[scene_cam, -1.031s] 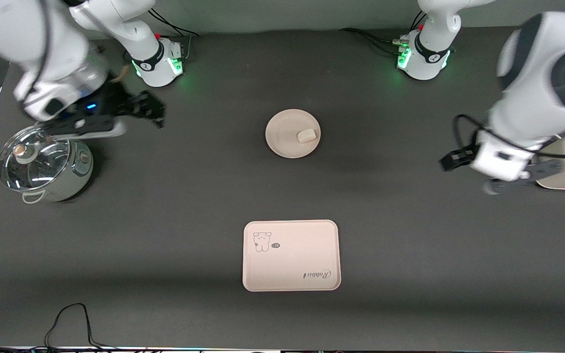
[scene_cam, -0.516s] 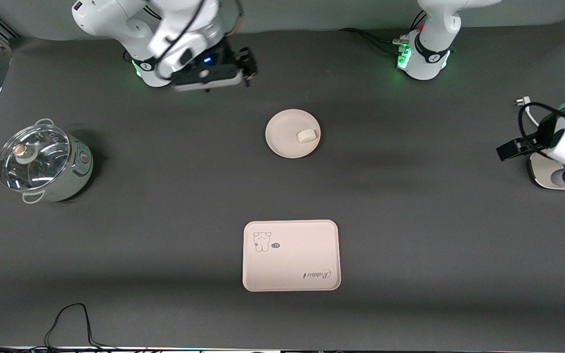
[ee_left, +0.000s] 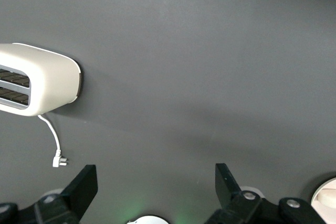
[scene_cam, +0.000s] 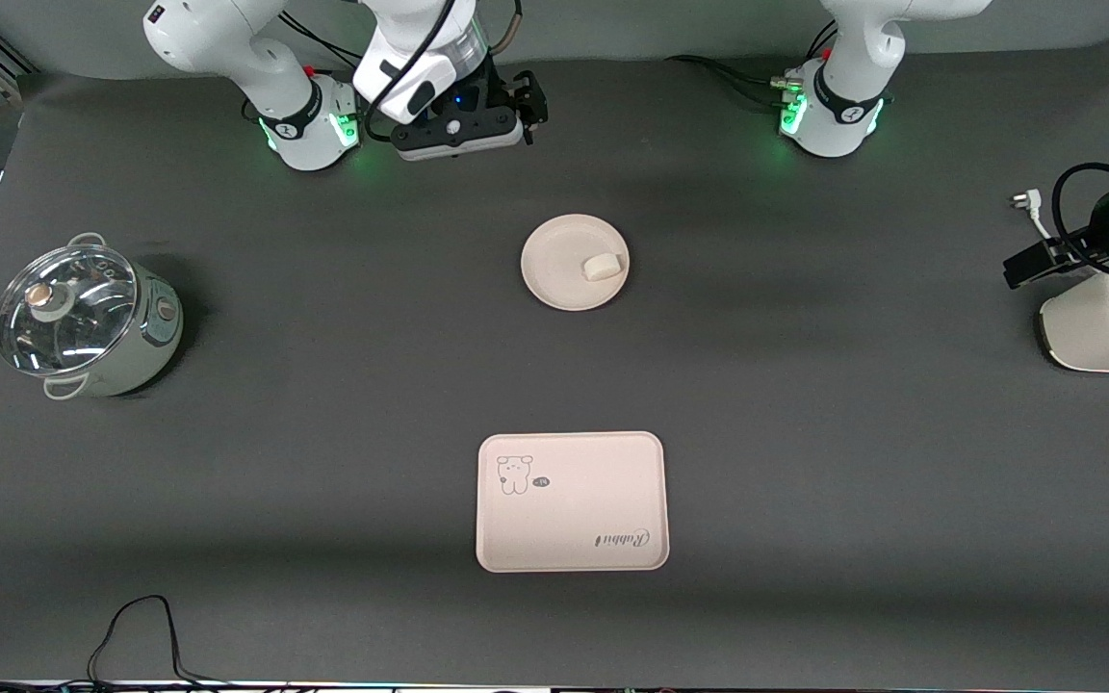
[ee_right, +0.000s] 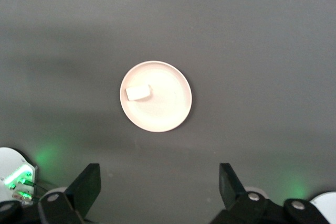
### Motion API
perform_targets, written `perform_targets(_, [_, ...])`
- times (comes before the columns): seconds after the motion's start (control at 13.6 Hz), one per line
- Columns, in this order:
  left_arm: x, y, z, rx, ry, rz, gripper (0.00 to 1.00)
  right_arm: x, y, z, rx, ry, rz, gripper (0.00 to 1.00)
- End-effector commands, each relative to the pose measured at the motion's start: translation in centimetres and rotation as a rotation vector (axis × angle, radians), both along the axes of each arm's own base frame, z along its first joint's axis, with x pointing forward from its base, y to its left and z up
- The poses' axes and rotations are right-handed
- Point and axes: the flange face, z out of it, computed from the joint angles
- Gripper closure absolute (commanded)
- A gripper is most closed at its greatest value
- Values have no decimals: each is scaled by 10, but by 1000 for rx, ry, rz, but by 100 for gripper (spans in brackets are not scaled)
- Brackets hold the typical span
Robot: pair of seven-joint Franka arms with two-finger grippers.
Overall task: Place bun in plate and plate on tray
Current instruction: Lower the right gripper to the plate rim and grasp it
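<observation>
The small white bun (scene_cam: 603, 266) lies on the round pale plate (scene_cam: 559, 252) in the middle of the table, toward its rim at the left arm's end. The right wrist view shows the plate (ee_right: 163, 103) and bun (ee_right: 138, 92) from high above. The rectangular tray (scene_cam: 571, 520) with its animal drawing and "Rabbit" script lies apart, nearer the front camera, with nothing on it. My right gripper (scene_cam: 528, 99) (ee_right: 157, 174) hangs open and empty high over the table between the two bases. My left gripper (ee_left: 155, 174) is open and empty, up by the toaster.
A pot with a glass lid (scene_cam: 83, 318) stands at the right arm's end. A cream toaster (scene_cam: 1098, 337) (ee_left: 37, 80) sits at the left arm's end, its plug (scene_cam: 1021, 200) on the table. A black cable (scene_cam: 141, 626) loops along the front edge.
The right arm swung from over the pot to above the table between the bases. The left arm drew back toward its end of the table. Plate, bun and tray have not moved.
</observation>
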Motion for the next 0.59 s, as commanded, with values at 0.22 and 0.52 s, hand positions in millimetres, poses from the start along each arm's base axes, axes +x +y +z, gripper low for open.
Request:
perform_targets(0.22, [-22,24,0,-27,-26,-75,0,-13,-23,-67,44,-21,-53,0])
perform_targets(0.52, [-8,36,1,-31,-11,-172,0,-21,-30,-143,55,-64,-90,0])
